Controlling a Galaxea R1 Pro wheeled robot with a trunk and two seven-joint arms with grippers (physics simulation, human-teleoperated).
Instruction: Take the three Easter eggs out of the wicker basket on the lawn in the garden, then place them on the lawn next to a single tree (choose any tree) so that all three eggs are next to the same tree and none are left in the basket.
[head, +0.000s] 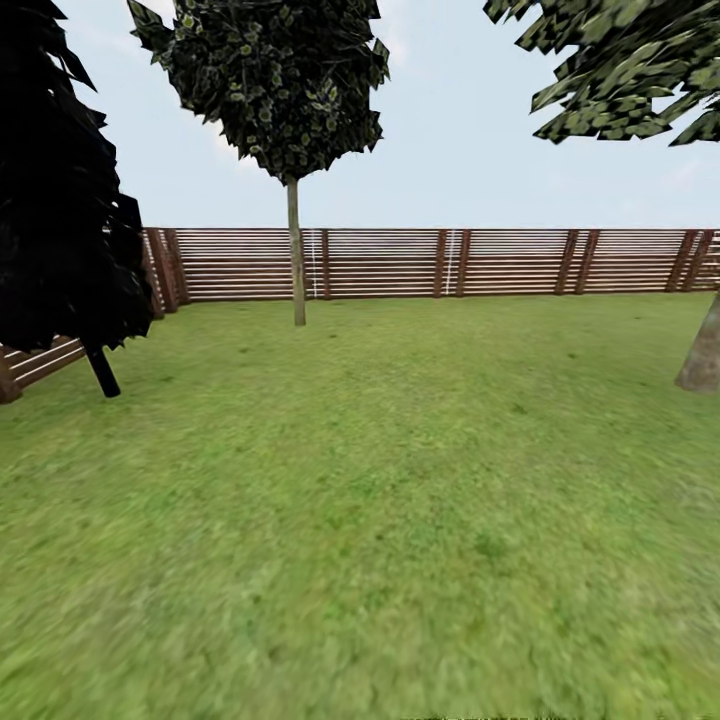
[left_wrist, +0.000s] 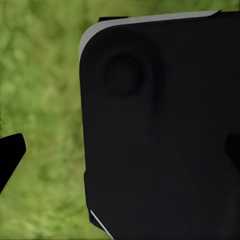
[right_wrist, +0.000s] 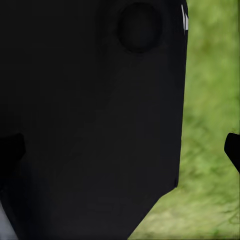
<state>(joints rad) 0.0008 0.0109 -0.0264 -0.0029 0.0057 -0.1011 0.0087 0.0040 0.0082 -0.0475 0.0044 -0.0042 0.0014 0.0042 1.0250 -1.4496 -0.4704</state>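
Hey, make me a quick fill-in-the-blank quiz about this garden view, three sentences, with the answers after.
1. Behind the lawn runs a brown slatted ____.
2. The thin-trunked tree stands to the ____ of the black tree.
3. The thick pale trunk sits at the head view's ____ edge.

Answers: fence; right; right

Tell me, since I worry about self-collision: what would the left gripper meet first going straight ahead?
Probably the black robot body panel right in front of it, with grass beyond; depth is unclear.
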